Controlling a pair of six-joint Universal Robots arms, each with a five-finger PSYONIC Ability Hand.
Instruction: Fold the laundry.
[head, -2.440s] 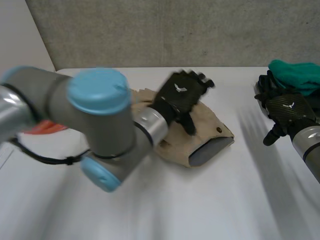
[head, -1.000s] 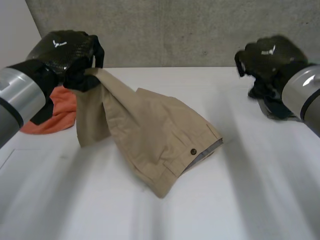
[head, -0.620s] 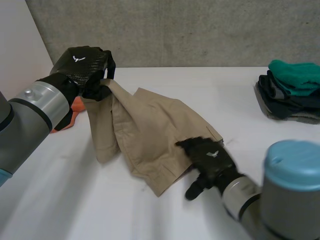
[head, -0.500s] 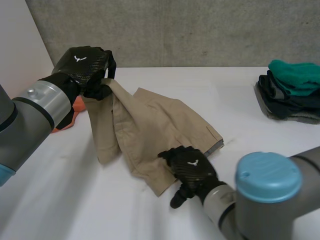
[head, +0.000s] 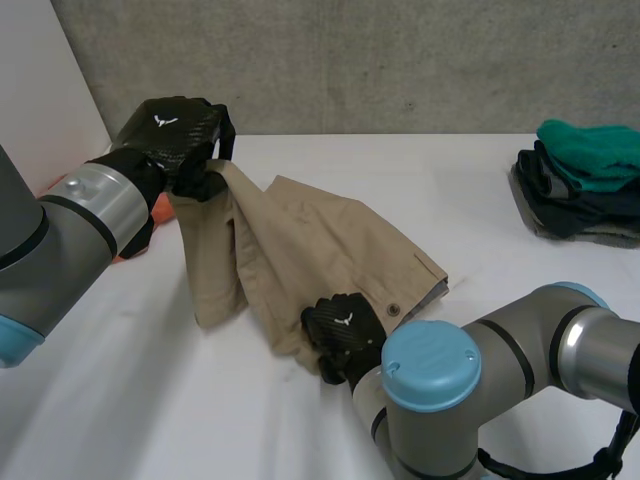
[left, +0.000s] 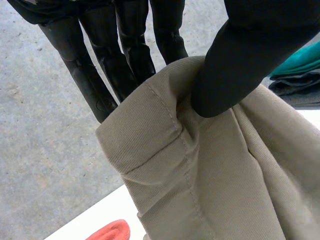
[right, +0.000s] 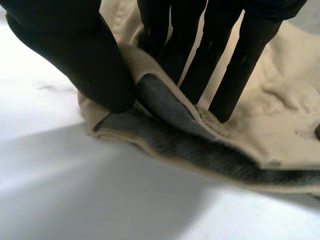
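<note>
Observed: khaki trousers lie mid-worktop, with one hem raised at the far left, pinched between thumb and fingers of the left hand. The right hand nips the near waistband corner. Recommendation: confirm both pinches catch every layer, then lift evenly.

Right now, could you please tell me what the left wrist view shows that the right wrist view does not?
Left wrist view alone: the left hand pinching a stitched hem of the khaki trousers, raised in front of a concrete wall, plus an orange cloth and a clothes stack with teal on top. Right wrist view alone: the right hand pinching the waistband's grey lining low over the white table. Both: the same trousers, each hand's thumb and fingers shut on them.
</note>
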